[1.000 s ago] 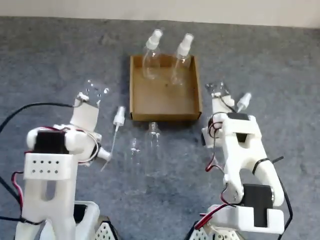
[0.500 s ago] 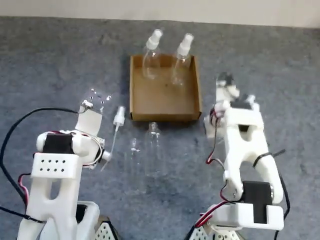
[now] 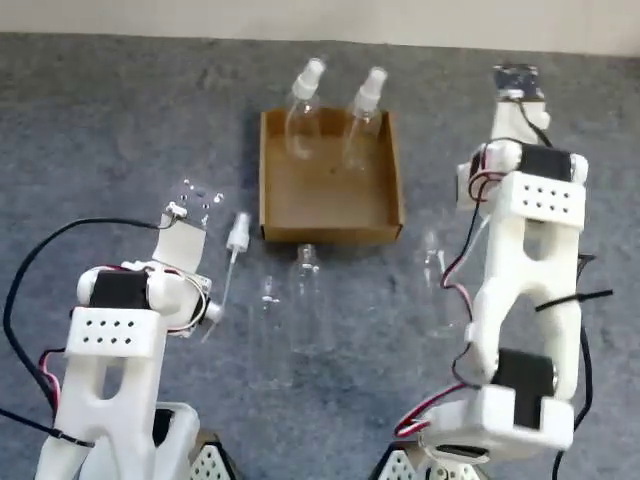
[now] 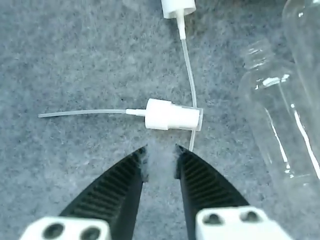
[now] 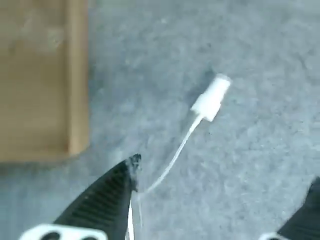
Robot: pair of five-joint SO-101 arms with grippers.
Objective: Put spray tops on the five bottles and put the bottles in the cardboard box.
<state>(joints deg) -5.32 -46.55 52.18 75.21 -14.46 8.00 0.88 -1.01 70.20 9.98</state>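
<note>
Left fingers (image 4: 120, 185) narrow, empty. Spray top (image 4: 172, 116) lay just beyond tips, long axis crosswise to them; 7 o'clock from cardboard box (image 3: 330, 235).

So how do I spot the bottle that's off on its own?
Find the brown cardboard box. Past its near right corner sits a clear plastic bottle without a top. The other two topless bottles sit side by side before the box.

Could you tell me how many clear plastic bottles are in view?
5 clear plastic bottles: two capped in the brown cardboard box, two uncapped between it and the arms, one uncapped to its right.
</note>
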